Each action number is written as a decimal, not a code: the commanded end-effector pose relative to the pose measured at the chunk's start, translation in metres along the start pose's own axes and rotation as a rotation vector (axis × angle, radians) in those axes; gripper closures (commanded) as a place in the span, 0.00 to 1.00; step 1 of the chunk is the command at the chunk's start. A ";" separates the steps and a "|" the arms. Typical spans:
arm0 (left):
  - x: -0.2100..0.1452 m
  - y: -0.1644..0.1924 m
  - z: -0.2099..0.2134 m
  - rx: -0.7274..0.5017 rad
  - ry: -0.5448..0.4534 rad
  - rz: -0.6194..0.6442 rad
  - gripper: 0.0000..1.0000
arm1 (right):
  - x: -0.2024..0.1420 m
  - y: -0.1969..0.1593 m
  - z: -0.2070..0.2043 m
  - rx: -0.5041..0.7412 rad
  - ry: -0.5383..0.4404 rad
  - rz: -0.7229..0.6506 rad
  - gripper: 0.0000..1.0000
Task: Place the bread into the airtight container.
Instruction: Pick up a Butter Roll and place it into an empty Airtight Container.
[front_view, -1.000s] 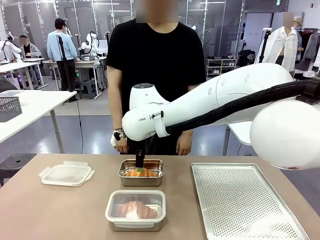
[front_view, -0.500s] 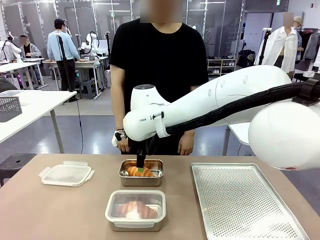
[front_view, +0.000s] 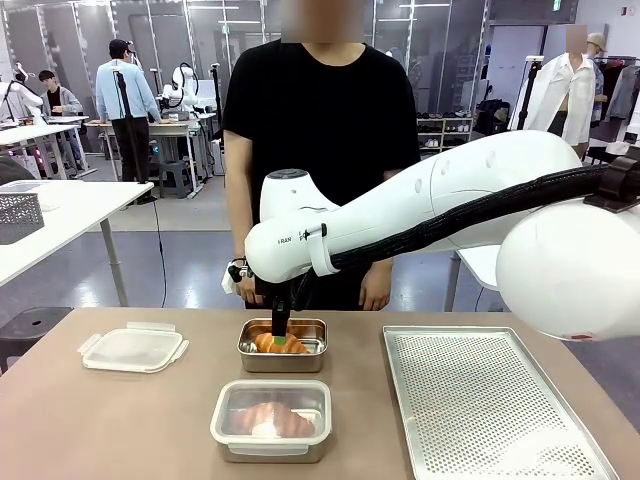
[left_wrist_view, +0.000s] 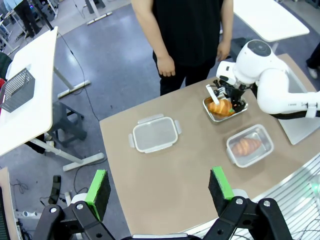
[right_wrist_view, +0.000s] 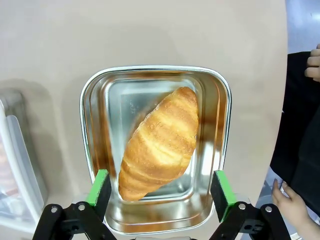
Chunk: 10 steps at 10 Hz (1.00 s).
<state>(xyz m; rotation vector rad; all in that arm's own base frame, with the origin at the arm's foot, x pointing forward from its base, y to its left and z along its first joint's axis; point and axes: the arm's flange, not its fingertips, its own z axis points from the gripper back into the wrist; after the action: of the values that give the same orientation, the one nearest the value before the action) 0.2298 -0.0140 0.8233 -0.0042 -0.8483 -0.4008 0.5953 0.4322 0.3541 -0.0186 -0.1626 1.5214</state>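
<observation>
Nearest the robot, a lidded clear container (front_view: 270, 420) held a bread piece. Beyond it the bread (right_wrist_view: 159, 142) lay diagonally inside the metal airtight container (right_wrist_view: 95, 125), with the right gripper (right_wrist_view: 160, 189) just above it, jaws spread wide on either side and gripping nothing. The left gripper (left_wrist_view: 159, 189) hung high over the table (left_wrist_view: 165, 185), likewise apart and empty. A loose lid (front_view: 133, 349) lay left, and a person (front_view: 318, 150) stood beyond.
</observation>
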 end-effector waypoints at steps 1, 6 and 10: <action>0.001 0.001 0.001 0.001 -0.001 -0.003 0.00 | 0.001 0.001 0.000 -0.001 0.000 0.000 0.00; 0.001 0.001 0.001 0.001 -0.001 -0.003 0.00 | 0.001 0.001 0.000 -0.001 0.000 0.000 0.00; 0.001 0.001 0.001 0.001 -0.001 -0.003 0.00 | -0.035 -0.001 0.040 -0.032 0.016 -0.060 0.00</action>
<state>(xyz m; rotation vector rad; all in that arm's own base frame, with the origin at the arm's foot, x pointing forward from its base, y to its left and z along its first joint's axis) 0.2299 -0.0139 0.8233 -0.0042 -0.8483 -0.4007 0.6013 0.4180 0.3709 -0.0341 -0.1795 1.5000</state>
